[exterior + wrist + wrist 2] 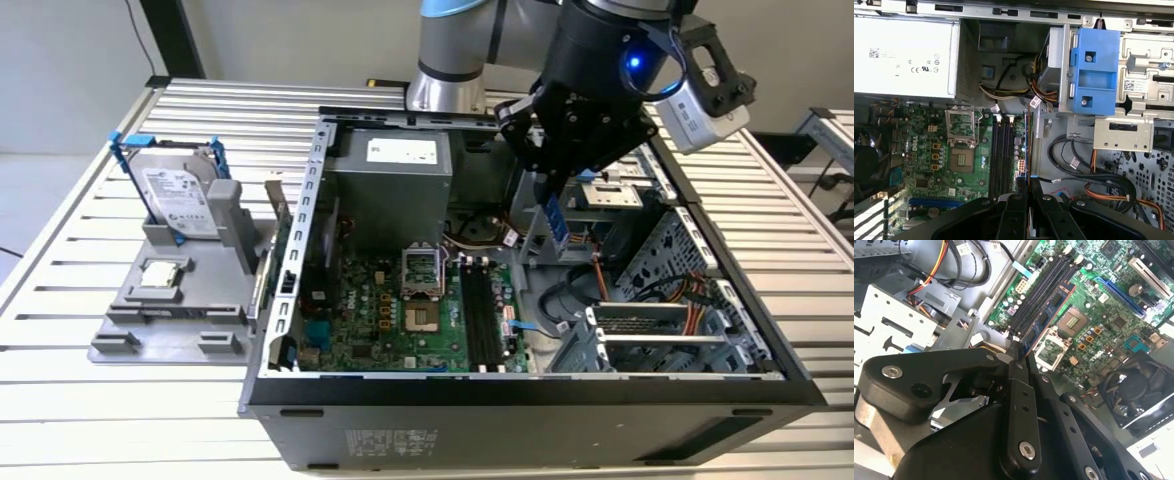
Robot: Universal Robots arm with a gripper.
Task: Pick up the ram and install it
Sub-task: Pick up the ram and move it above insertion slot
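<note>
Broadly, across the slatted bench [80, 385], lying open on its side: a black computer case [534, 415], green motherboard [380, 320] on its floor. At nine o'clock of the case, a grey holder [134, 335] with a hard drive [180, 190] upright in a blue frame. Over the case toward one o'clock, the black pincer [554, 172], clamped on the ram [551, 222]. Long side pointing down, hanging just at one o'clock of the memory slots [483, 315]. Lengthwise beside those slots in the second wrist view, ram [1050, 315] between the fingertips. Lastly, on the holder, a small square processor chip [160, 272].
</note>
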